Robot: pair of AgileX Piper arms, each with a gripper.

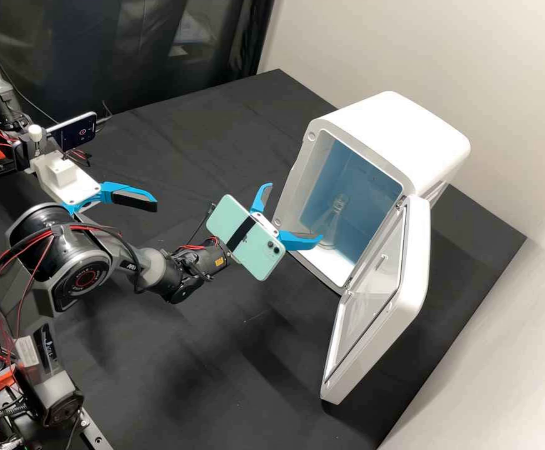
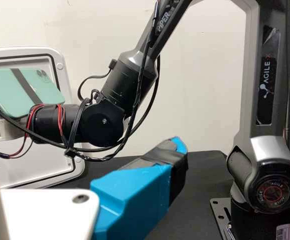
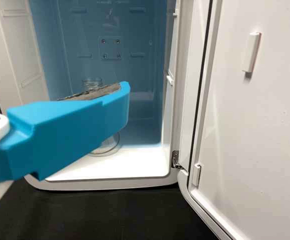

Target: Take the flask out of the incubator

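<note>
Flask of clear glass (image 1: 335, 222), conical with a narrow neck, stands upright on the floor of the pale blue chamber of a white, round-cornered plastic incubator (image 1: 397, 131), toward the chamber's back wall. In the right wrist view the flask's neck (image 3: 92, 84) rises above one blue finger (image 3: 70, 130), which crosses in front of its body. The incubator rests on the black cloth-covered table (image 1: 222, 137) near the pale wall. Its white door with a clear inner panel (image 1: 404, 275) is swung fully open beside the chamber opening.

The right gripper (image 1: 283, 219) is held at the mouth of the chamber, just in front of the white front rim. Its jaws are spread wide and grasp nothing, and the flask sits deeper inside, apart from them. A mint-green smartphone (image 1: 250, 240) is strapped with a black band to the right arm just behind this gripper.

The left gripper (image 1: 136, 197) hangs above the table, well apart from the incubator. Its jaws are parted. A dark phone with a lit screen (image 1: 75, 131) stands behind it.
</note>
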